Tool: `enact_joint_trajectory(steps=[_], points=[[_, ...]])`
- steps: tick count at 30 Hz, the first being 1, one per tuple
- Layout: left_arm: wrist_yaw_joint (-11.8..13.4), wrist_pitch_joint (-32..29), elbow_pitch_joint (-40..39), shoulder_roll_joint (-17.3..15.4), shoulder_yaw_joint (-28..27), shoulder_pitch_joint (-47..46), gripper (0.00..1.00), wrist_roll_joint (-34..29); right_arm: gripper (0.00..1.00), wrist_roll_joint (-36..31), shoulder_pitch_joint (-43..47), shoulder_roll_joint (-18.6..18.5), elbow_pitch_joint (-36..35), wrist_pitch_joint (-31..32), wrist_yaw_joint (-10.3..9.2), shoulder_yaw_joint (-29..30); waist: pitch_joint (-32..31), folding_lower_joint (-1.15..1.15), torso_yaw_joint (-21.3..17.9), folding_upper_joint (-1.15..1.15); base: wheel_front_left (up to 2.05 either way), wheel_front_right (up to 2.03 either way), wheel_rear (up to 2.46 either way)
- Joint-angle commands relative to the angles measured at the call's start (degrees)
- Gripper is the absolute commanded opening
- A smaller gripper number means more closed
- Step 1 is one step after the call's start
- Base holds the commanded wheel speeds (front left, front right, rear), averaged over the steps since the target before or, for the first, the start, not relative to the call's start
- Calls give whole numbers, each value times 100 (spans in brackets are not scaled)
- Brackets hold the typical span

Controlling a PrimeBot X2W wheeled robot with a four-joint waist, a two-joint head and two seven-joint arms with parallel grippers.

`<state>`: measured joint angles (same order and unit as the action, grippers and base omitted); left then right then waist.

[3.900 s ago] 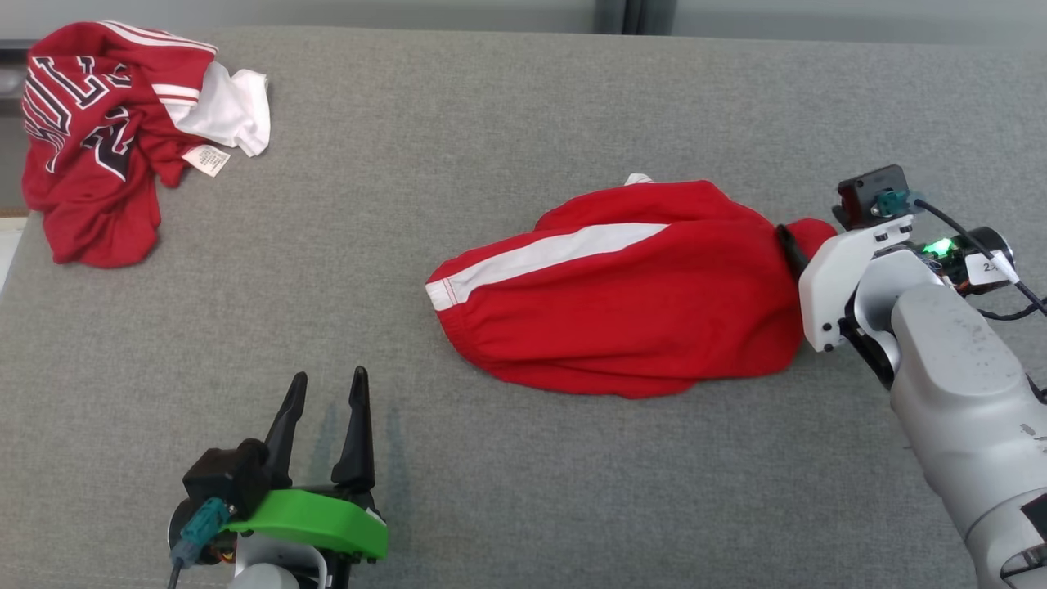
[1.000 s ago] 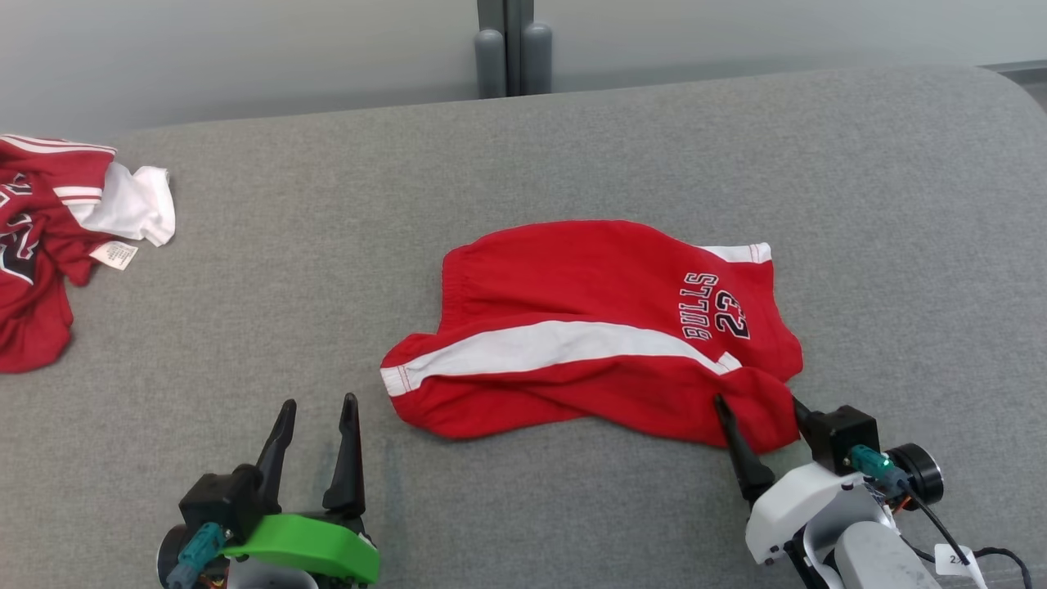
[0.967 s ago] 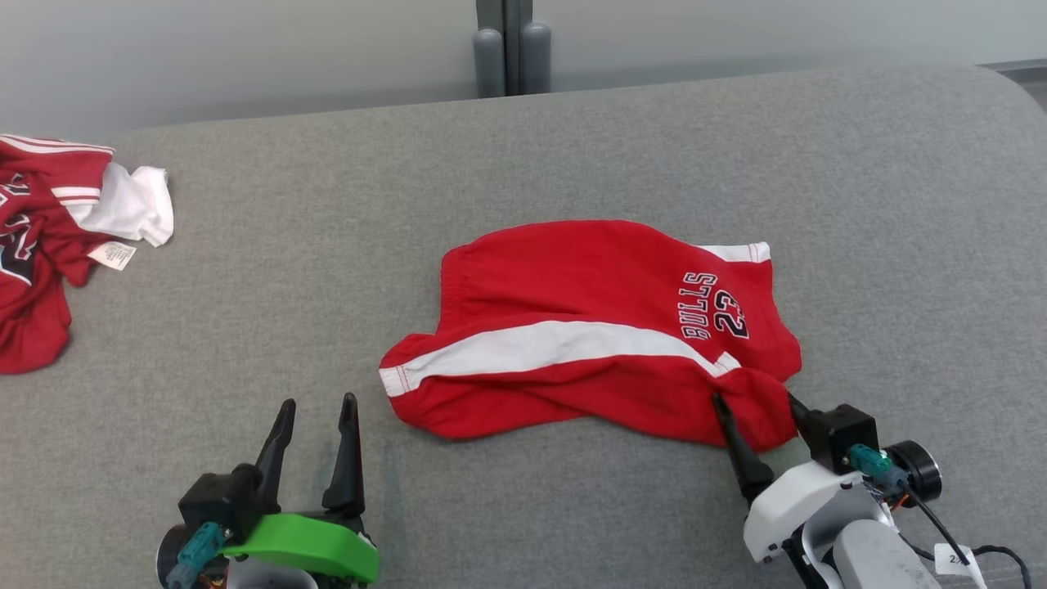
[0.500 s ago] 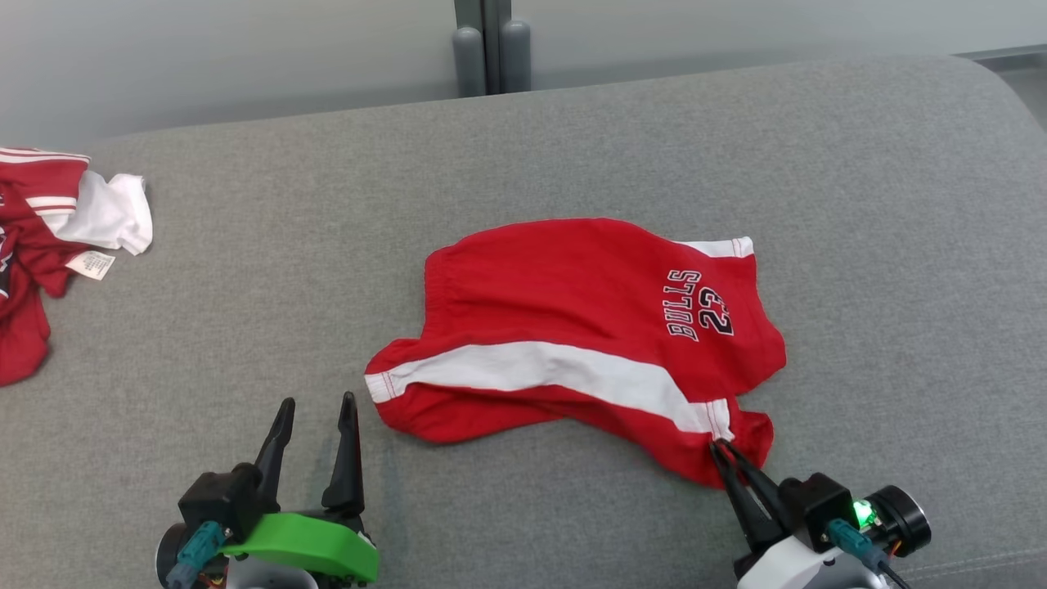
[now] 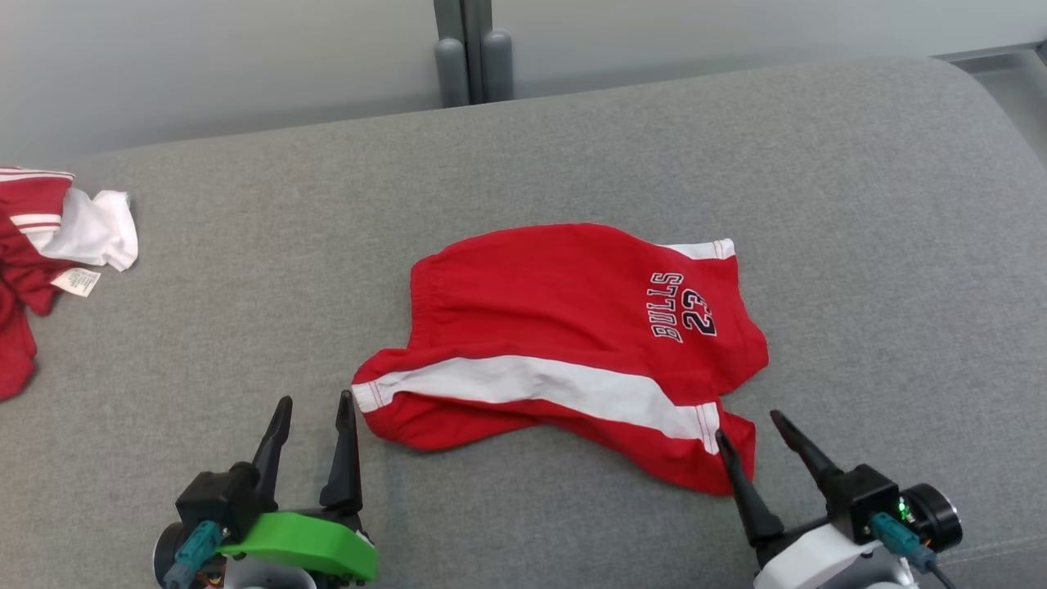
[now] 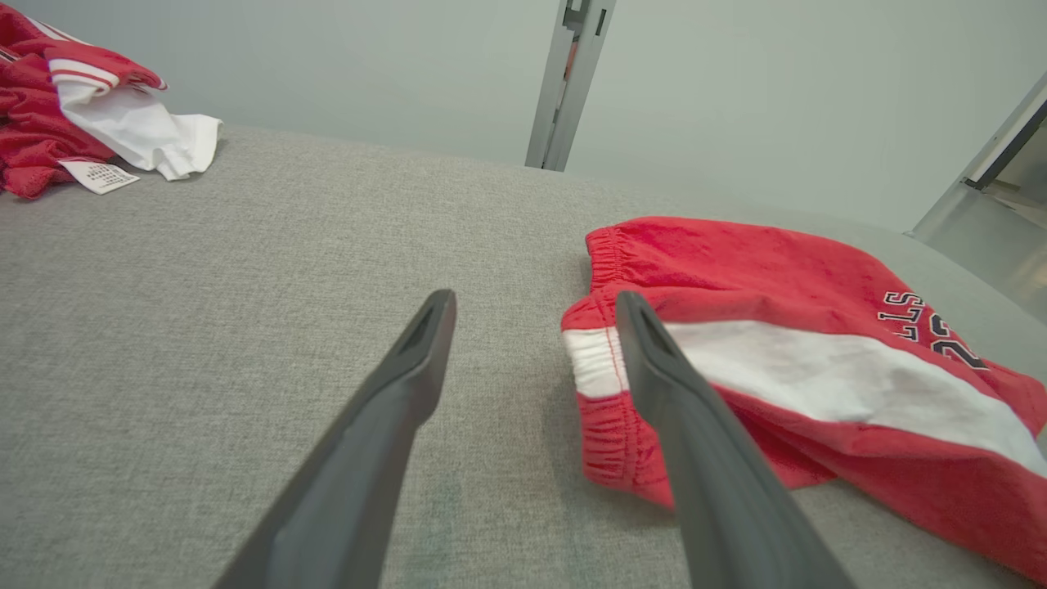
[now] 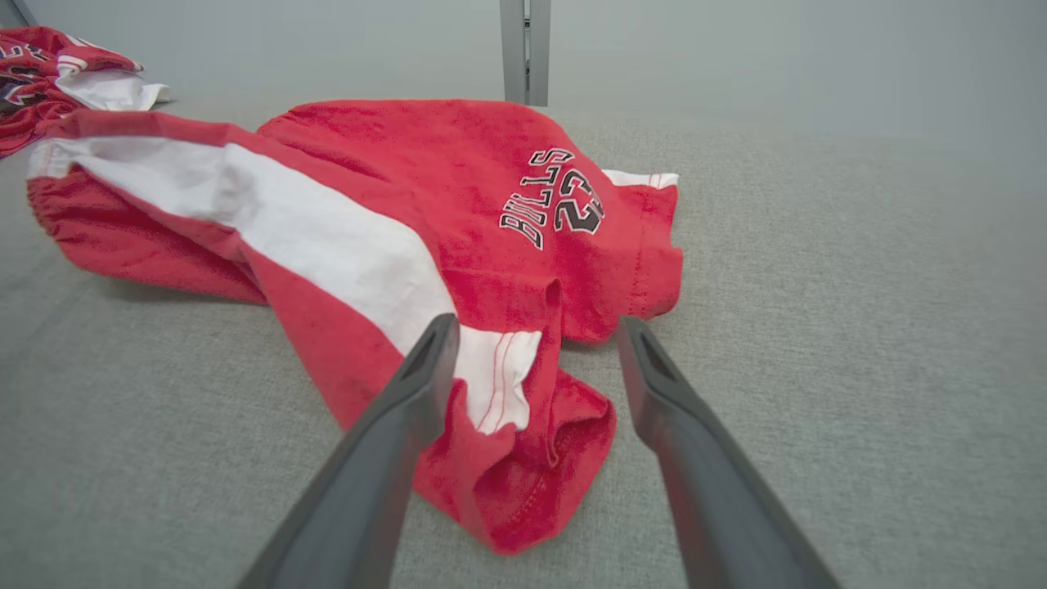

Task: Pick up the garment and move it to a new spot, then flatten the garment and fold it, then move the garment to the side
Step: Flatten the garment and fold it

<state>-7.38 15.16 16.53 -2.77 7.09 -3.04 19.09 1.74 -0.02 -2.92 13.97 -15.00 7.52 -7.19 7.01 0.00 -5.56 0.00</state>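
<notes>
Right gripper (image 5: 746, 425) fingers spread apart and holding nothing, with the near-right hem corner of the red fabric shorts with white side stripe and black "BULLS 23" print (image 5: 564, 319) lying at and between its tips. Shorts lie loosely spread mid-way across the grey woven cushion surface (image 5: 245, 286), waistband end to the left, just beside the left gripper (image 5: 316, 398), which is also spread and empty at near left. Crumpled red-and-white jersey (image 5: 24, 278) sits at the far-left edge, well apart.

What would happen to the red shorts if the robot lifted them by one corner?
Probably floppy: the red shorts lie in folds and bunch at the leg hem. Likely light, being thin cloth. They'd probably drag rather than slide on the fuzzy grey cushion.
</notes>
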Motion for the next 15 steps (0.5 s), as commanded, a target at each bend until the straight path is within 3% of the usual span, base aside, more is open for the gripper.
enact_joint_trajectory(steps=[1, 10, 15], points=[[-20, -1, -43, -21, -12, -7, 100, -7, 100, 14, -70, -24, -138, -27, -6, 73, -62, 0, -32, 0, 0, 0, 0], [-20, -2, -37, -21, 173, 45, 100, 57, 100, -96, -563, -13, -516, -27, -6, 609, -340, 0, 48, 0, 0, 0, 0], [-20, -1, -6, -21, 191, 158, 100, 111, 100, 170, -722, -5, -367, -27, -6, 520, -491, 0, 136, 0, 0, 0, 0]])
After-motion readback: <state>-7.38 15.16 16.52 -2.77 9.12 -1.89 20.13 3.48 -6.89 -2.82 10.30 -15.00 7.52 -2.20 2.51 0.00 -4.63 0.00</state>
